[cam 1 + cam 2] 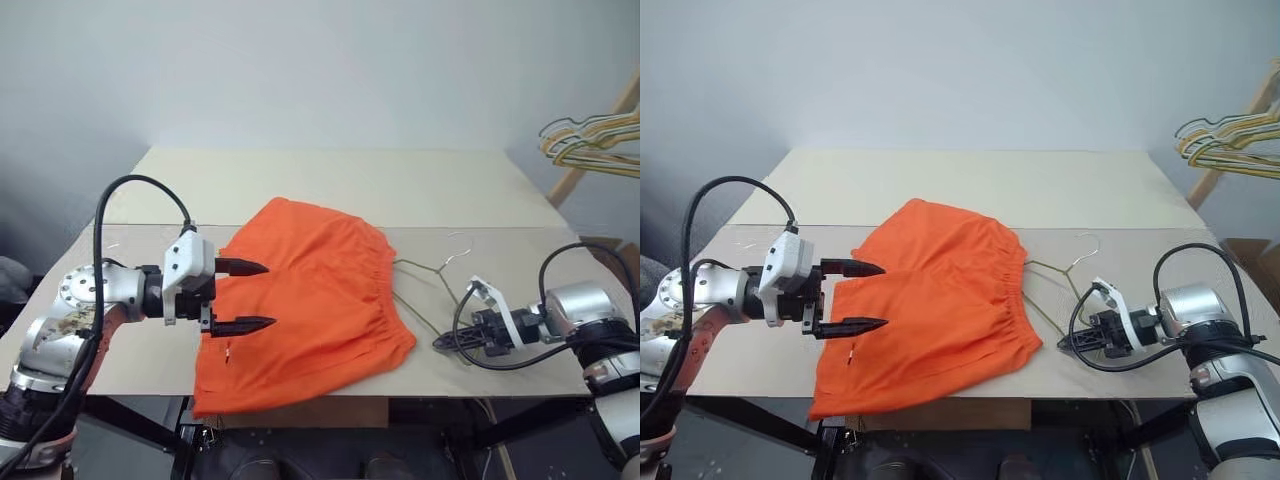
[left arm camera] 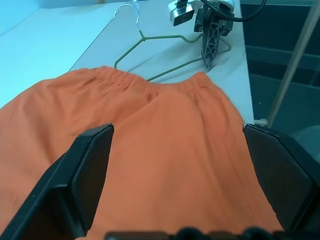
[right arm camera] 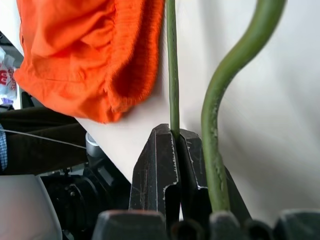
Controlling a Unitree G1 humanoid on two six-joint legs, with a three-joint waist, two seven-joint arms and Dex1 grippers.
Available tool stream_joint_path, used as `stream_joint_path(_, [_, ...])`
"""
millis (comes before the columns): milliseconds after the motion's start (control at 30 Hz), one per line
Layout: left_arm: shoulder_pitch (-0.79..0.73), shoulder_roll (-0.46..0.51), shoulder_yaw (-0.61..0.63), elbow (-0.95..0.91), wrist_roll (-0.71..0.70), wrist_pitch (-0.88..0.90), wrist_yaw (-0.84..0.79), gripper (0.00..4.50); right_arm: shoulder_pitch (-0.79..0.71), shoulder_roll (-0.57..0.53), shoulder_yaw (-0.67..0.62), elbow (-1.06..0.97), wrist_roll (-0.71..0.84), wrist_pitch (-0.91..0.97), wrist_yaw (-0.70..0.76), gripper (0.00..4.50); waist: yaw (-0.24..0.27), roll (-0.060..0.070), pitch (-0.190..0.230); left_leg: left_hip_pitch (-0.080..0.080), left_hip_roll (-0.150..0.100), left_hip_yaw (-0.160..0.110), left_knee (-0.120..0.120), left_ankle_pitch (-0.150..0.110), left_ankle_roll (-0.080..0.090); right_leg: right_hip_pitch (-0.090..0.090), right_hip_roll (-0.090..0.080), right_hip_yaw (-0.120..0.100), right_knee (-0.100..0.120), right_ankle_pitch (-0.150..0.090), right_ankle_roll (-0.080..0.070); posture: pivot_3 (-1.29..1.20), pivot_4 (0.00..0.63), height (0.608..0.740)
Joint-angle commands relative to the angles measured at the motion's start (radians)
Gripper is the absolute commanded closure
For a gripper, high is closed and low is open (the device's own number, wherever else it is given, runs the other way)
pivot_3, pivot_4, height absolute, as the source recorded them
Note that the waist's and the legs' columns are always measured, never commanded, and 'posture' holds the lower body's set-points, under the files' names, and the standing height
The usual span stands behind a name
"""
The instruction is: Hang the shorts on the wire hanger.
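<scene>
The bright orange shorts (image 1: 310, 300) lie flat in the middle of the table, their gathered waistband toward the right and one corner over the front edge. My left gripper (image 1: 268, 294) hovers open over their left part, its two black fingers spread above the fabric. The thin wire hanger (image 1: 437, 268) lies on the table just right of the waistband, its hook (image 1: 460, 240) toward the back. My right gripper (image 1: 440, 343) is low at the front right, shut on the hanger's lower wire (image 3: 172, 65), which runs between its fingertips (image 3: 162, 150).
The shorts and hanger rest on a beige table (image 1: 330, 185) whose front edge lies close to my right gripper. A bunch of yellowish and pale wire hangers (image 1: 590, 140) hangs on a wooden stand at the far right. Black cables loop over both wrists.
</scene>
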State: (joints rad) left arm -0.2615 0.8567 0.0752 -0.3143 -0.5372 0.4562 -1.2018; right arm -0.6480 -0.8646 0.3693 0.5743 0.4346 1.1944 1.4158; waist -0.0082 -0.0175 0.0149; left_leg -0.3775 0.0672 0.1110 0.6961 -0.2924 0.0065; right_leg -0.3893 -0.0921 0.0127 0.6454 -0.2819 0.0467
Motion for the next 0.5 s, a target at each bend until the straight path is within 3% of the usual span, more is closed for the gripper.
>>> stream_joint_path(33, [-0.008, 0.014, 0.018, -0.009, 0.003, -0.027, -0.005, 0.01, -0.035, 0.023, -0.045, 0.040, -0.008, -0.032, -0.009, 4.50, 0.000, 0.000, 0.000, -0.001, 0.000, 0.000, 0.000, 0.000, 0.000, 0.000, 0.000, 0.000, 0.000, 0.000, 0.000, 0.02, 0.000, 0.740])
stream_joint_path(100, [-0.004, 0.015, 0.018, -0.011, 0.005, -0.029, -0.004, 0.01, -0.078, 0.058, -0.085, 0.112, -0.005, -0.032, -0.032, 4.50, -0.004, 0.000, 0.000, -0.001, 0.000, 0.000, 0.001, 0.000, 0.000, 0.000, 0.000, 0.000, 0.000, 0.000, 0.000, 0.02, 0.000, 0.740])
stream_joint_path(233, [-0.005, 0.015, 0.016, -0.013, 0.006, -0.029, -0.003, 0.01, -0.068, 0.043, -0.009, 0.028, -0.018, -0.043, 0.069, 4.50, -0.005, 0.000, 0.000, 0.000, 0.000, 0.000, 0.000, 0.000, 0.000, -0.001, 0.000, 0.000, 0.002, 0.000, 0.000, 0.03, 0.000, 0.740])
stream_joint_path(367, [-0.004, 0.014, 0.014, -0.011, 0.011, -0.033, 0.000, 0.01, -0.124, 0.117, -0.054, 0.163, -0.057, -0.058, -0.017, 4.50, -0.008, 0.000, 0.000, 0.000, 0.000, 0.000, 0.001, 0.000, 0.000, 0.000, 0.000, 0.000, 0.001, 0.000, 0.000, 0.03, 0.000, 0.740])
stream_joint_path(500, [-0.001, 0.014, 0.009, -0.014, 0.012, -0.036, 0.001, 0.01, -0.137, 0.138, -0.016, 0.152, -0.070, -0.064, 0.041, 4.50, -0.007, 0.000, 0.000, 0.000, 0.000, 0.000, 0.000, 0.000, -0.001, -0.001, 0.000, 0.000, 0.002, 0.000, 0.000, 0.03, 0.000, 0.740])
